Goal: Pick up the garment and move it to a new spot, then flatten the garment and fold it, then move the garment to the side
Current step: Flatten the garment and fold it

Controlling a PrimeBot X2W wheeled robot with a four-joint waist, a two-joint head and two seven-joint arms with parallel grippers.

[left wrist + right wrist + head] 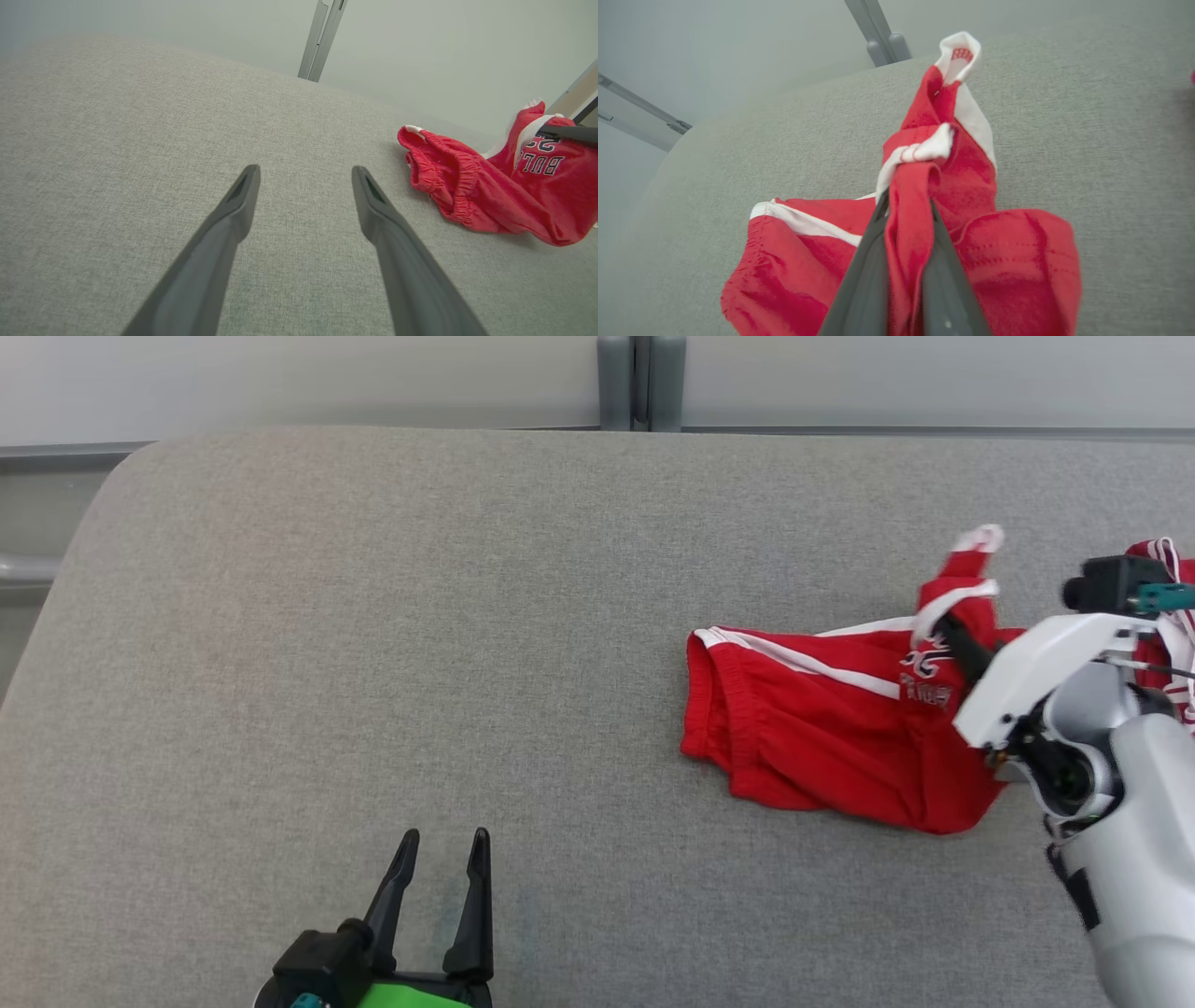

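Currently right gripper (pixel 907 204) pinches a bunched fold of the red garment (pixel 822 737), at three o'clock on the grey surface (pixel 373 616) (likely for carrying it elsewhere). Left gripper (pixel 442 845) stands wide, idle at seven o'clock.

A: What were the red shorts (pixel 822 728) made of?
B: Soft matt cloth, white-trimmed. The grey tabletop (pixel 373 616) wore coarse woven fabric; the left gripper (pixel 445 836) had smooth, matt dark plastic-looking fingers.

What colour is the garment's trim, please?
White trim on the red garment; clearest in the right wrist view.
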